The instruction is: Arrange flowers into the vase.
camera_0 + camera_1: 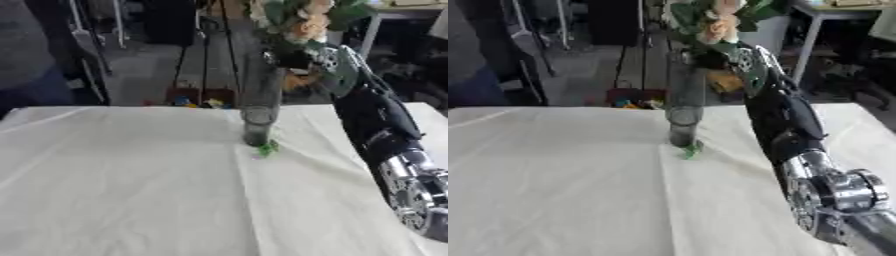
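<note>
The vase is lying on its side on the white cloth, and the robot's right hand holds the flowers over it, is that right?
Not quite. The vase is standing upright on the white cloth, not lying on its side; the left eye view shows this. Nor does the right hand hold the flowers: it is open, and they stand in the vase.

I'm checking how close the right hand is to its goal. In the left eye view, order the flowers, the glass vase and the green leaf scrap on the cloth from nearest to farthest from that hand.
1. Flowers: at the right hand, just above it.
2. Glass vase: upright, just left of the hand.
3. Green leaf scrap: on the cloth at the vase's foot, lowest.
</note>
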`<action>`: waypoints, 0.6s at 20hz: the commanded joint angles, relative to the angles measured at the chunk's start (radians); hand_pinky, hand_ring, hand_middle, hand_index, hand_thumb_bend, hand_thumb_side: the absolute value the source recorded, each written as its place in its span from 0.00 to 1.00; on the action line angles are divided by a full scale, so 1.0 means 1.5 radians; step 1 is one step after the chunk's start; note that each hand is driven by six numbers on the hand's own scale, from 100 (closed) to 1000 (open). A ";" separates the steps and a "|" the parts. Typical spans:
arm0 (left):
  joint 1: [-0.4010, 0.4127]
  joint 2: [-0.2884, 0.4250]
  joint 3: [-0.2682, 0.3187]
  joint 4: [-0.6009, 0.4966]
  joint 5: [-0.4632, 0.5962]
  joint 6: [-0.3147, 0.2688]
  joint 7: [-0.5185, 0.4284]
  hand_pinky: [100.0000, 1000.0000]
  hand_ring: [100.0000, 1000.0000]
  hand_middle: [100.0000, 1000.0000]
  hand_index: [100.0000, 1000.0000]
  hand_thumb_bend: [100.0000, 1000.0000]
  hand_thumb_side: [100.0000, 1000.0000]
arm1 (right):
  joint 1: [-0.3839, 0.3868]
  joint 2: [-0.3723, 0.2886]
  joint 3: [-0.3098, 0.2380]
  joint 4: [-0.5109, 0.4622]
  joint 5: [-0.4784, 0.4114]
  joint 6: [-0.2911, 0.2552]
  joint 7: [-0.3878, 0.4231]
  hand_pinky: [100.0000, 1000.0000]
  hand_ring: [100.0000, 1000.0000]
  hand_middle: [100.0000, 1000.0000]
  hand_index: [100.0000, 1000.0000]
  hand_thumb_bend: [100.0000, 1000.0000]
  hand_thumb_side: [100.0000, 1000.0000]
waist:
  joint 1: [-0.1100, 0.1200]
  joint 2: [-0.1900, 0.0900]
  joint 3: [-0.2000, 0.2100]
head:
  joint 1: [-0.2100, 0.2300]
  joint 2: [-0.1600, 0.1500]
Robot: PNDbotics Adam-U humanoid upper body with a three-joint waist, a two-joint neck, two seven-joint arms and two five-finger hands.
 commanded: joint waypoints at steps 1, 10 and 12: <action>-0.005 0.015 0.005 -0.010 0.000 -0.002 -0.001 0.56 0.51 0.65 0.64 0.60 0.65 | -0.013 -0.024 0.000 -0.016 -0.006 -0.004 0.005 1.00 1.00 0.96 0.99 0.08 0.92 | 0.003 -0.010 -0.001 | 0.001 -0.002; -0.003 0.016 0.006 -0.010 0.000 -0.002 -0.001 0.56 0.51 0.65 0.64 0.60 0.65 | -0.015 -0.026 -0.001 -0.016 -0.015 -0.014 0.020 1.00 1.00 0.96 1.00 0.16 0.95 | 0.002 -0.011 -0.002 | 0.003 -0.002; -0.003 0.016 0.006 -0.010 0.000 -0.003 -0.001 0.56 0.51 0.65 0.64 0.60 0.65 | -0.015 -0.026 -0.002 -0.016 -0.018 -0.014 0.021 1.00 1.00 0.96 1.00 0.18 0.97 | 0.002 -0.011 -0.002 | 0.004 -0.002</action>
